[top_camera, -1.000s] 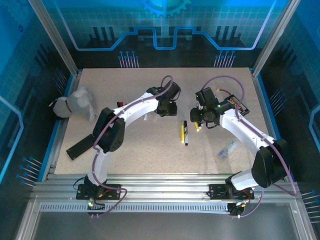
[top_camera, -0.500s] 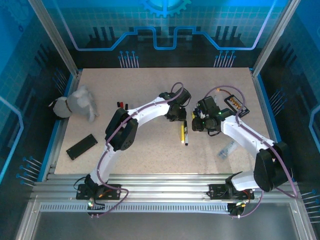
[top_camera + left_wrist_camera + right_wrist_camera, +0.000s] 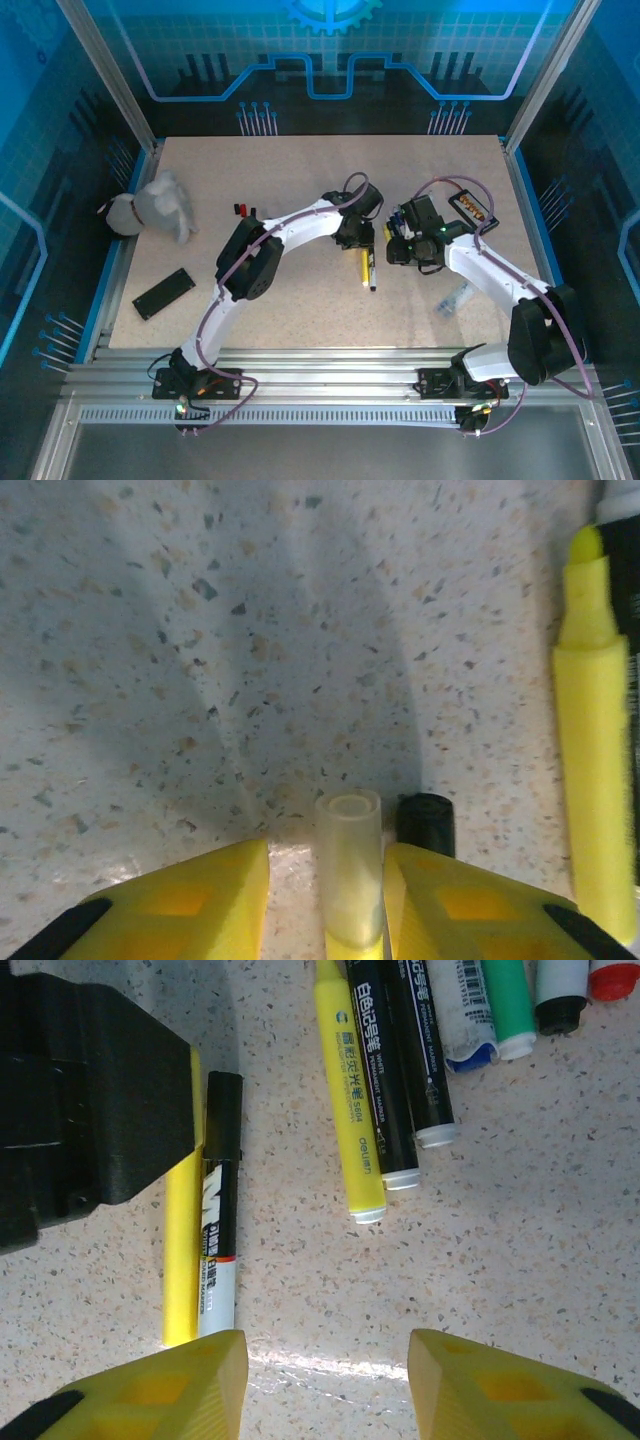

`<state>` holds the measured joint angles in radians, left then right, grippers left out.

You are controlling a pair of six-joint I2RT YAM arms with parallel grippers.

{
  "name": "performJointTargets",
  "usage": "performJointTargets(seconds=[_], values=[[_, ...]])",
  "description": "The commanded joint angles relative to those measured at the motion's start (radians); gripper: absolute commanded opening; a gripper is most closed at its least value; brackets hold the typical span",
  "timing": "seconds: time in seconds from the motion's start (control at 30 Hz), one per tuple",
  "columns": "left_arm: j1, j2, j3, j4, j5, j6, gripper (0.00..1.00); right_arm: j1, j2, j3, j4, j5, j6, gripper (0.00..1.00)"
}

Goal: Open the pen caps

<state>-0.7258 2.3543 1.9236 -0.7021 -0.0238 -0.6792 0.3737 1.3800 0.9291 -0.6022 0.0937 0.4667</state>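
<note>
left gripper point(image 3: 326, 878) part open around clear cap point(image 3: 348, 855) on another yellow pen, bare-tipped highlighter point(image 3: 595, 770) beside its fingers; right gripper point(image 3: 325, 1348) spread, empty.

The top camera looked down from above and behind the near edge, taking in the whole table point(image 3: 300, 180). The left wrist camera, over the left gripper point(image 3: 325, 855), faced down very close to the surface. The right wrist camera faced down from slightly higher. All three shared the yellow pen point(image 3: 364, 264) mid-table.
</note>
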Motion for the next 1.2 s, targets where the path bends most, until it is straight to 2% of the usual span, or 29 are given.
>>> performJointTargets(seconds=[0.0,0.37,0.7,0.9,1.17], values=[[-0.018,0.045,0.067,-0.057,-0.022,0.008,0.36,-0.017,-0.011,-0.007,0.013,-0.02,-0.003,0.47],[-0.03,0.122,0.163,-0.16,-0.09,0.04,0.31,-0.021,0.014,0.003,0.028,-0.056,-0.007,0.46],[-0.02,0.119,0.161,-0.181,-0.106,0.07,0.17,-0.018,0.024,-0.028,0.098,-0.179,0.033,0.45],[0.031,0.053,0.122,-0.167,-0.101,0.079,0.01,0.013,0.044,-0.076,0.206,-0.292,0.104,0.46],[0.089,-0.064,0.045,-0.124,-0.035,0.077,0.0,0.085,0.135,-0.055,0.278,-0.321,0.154,0.46]])
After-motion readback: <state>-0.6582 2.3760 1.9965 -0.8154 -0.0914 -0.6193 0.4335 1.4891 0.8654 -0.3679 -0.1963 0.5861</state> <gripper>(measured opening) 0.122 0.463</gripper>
